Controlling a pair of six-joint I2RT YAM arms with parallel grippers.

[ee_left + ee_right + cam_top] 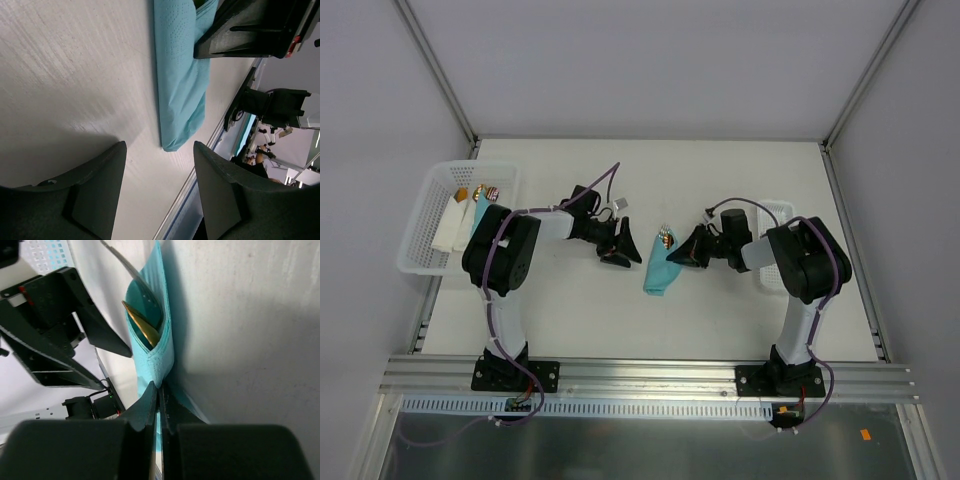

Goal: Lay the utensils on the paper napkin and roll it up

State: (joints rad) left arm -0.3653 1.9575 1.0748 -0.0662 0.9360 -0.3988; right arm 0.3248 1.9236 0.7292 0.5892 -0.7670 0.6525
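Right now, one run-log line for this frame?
napkin folded around utensils, tips showing | right fingers shut on napkin edge | left fingers open, empty, near napkin end

I assess this as a robotics lab test cell, not a home or kitchen. The white counter [620, 320] is boxed in by plain white panels [650, 60] held in aluminium struts [435, 65]. The left arm base [515, 375] and right arm base [775, 378] are bolted to a slotted aluminium rail [650, 375] at the near edge, with exposed purple cabling [612, 176] on the arms. Through my left wrist camera, past the counter's edge, more dark equipment [280, 105] stands in an open room.
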